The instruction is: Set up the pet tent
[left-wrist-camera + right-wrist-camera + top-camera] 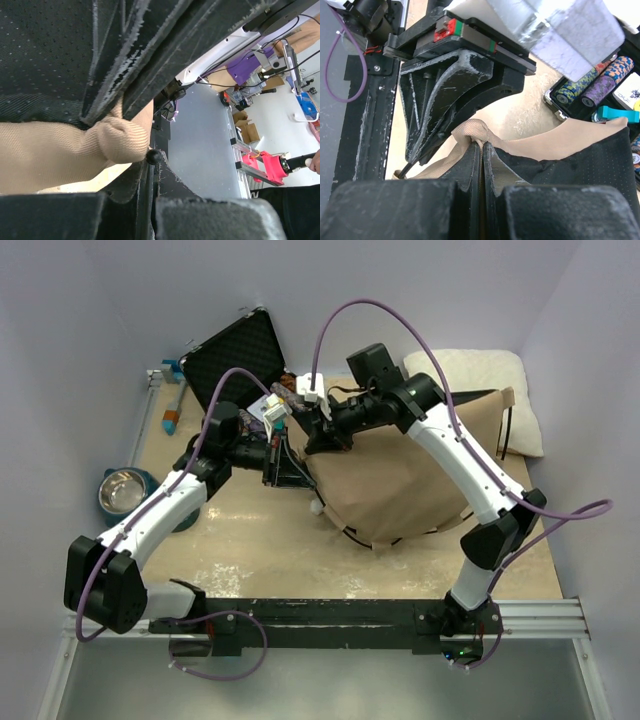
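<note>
Sprawling left-to-right, the pet tent (420,475) points its pinched corner leftward.

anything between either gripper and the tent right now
Nothing visible stands between them. The left gripper is shut on the end of the thin black tent pole and the right gripper on the tan fabric of the pet tent, close together at its edge.
</note>
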Controlling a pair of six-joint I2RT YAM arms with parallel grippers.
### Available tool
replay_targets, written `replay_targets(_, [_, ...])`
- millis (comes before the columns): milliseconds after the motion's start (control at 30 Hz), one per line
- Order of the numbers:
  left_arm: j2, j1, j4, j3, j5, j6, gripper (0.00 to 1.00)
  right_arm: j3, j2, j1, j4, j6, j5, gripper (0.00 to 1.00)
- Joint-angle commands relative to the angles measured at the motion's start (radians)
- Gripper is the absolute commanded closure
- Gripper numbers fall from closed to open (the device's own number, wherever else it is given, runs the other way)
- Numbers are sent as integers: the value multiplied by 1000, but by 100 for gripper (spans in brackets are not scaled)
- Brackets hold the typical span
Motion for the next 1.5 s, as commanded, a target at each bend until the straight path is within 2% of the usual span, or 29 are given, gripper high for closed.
replay_targets(0, [23, -11, -14, 16, -60, 34, 100, -12, -53, 14, 18, -17, -46, 100])
replay_targets(600, [29, -10, -26, 21, -62, 41, 100, -65, -81, 43, 20, -28, -50, 100])
replay_targets(1133, [-7, 24, -5, 12, -47, 2, 100, -188, -173, 98, 18, -172, 52, 100])
replay_targets(1467, [-24, 24, -97, 13, -82, 99, 100, -239, -222, 133, 17, -250, 135, 100])
